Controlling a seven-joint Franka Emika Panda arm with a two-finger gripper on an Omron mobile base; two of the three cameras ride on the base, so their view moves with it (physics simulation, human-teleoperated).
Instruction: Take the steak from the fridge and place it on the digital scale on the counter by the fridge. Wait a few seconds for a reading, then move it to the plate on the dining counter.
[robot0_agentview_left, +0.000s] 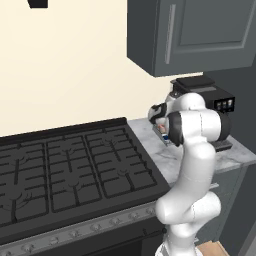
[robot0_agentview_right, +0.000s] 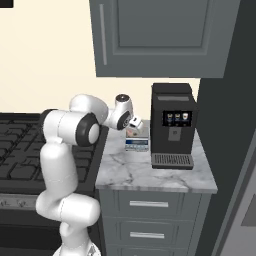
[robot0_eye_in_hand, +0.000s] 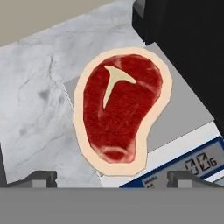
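Fingertips (robot0_eye_in_hand: 43, 177) of the gripper (robot0_eye_in_hand: 111, 179) stand spread wide at the near edge of the hand view, released, gripping nothing. Just beyond them the steak (robot0_eye_in_hand: 119, 108) lies flat on the digital scale (robot0_eye_in_hand: 183, 116), its tan rim overhanging the platform's left edge onto the marble counter (robot0_eye_in_hand: 35, 100); the blue display (robot0_eye_in_hand: 199, 164) sits at the front. Farther back, from the right base view, the scale (robot0_agentview_right: 137, 144) rests beside the black coffee machine (robot0_agentview_right: 172, 125), under a grey wall cabinet (robot0_agentview_right: 155, 35), with the black stove (robot0_agentview_left: 65, 170) alongside.
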